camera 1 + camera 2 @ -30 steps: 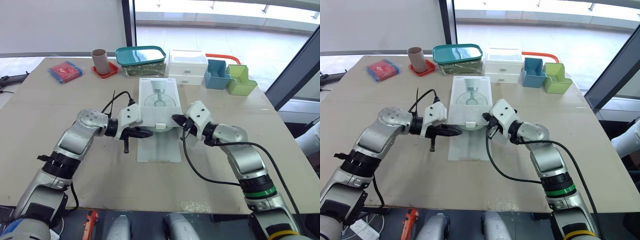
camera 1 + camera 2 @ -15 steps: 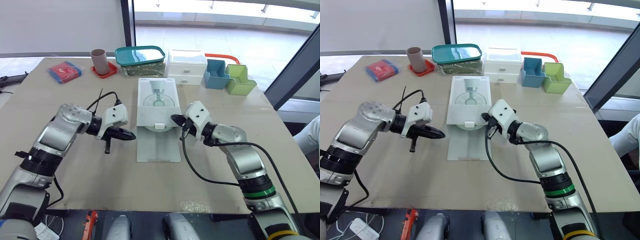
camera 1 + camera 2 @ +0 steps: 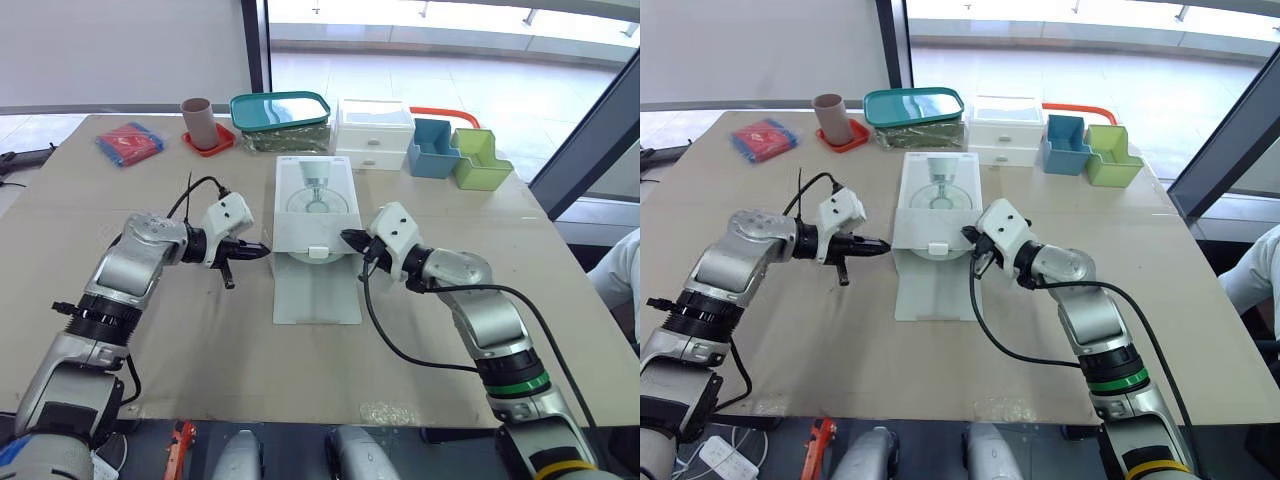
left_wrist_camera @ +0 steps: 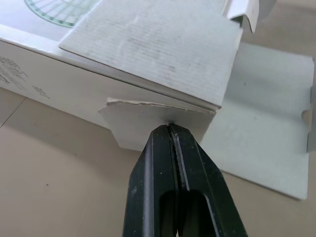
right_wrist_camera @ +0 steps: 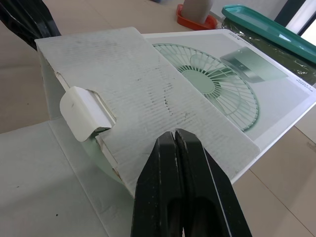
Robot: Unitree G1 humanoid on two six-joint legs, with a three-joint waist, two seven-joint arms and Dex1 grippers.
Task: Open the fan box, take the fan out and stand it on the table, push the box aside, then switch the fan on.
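Opening is underway: the box (image 3: 316, 195) lies with its lid (image 3: 317, 292) flat, the fan likely still inside. The left gripper (image 3: 258, 252), closed and empty, touches the box's side flap (image 4: 143, 123). The right gripper (image 3: 348, 238), closed and empty, sits at the box's right. Next, spread the flaps.

The tan table (image 3: 200, 350) carries a white fan box (image 3: 316, 200) at its middle, closer to the far edge. The box's opened flap (image 3: 317, 295) lies flat on the table, pointing toward the near edge. Along the far edge, starting at the left corner, stand a red packet (image 3: 131, 143), a brown cup (image 3: 197, 118) on a red coaster (image 3: 210, 143), a teal-lidded tub (image 3: 282, 112), a white drawer unit (image 3: 376, 134), a blue bin (image 3: 433, 148) and a green bin (image 3: 481, 160) just beside it.
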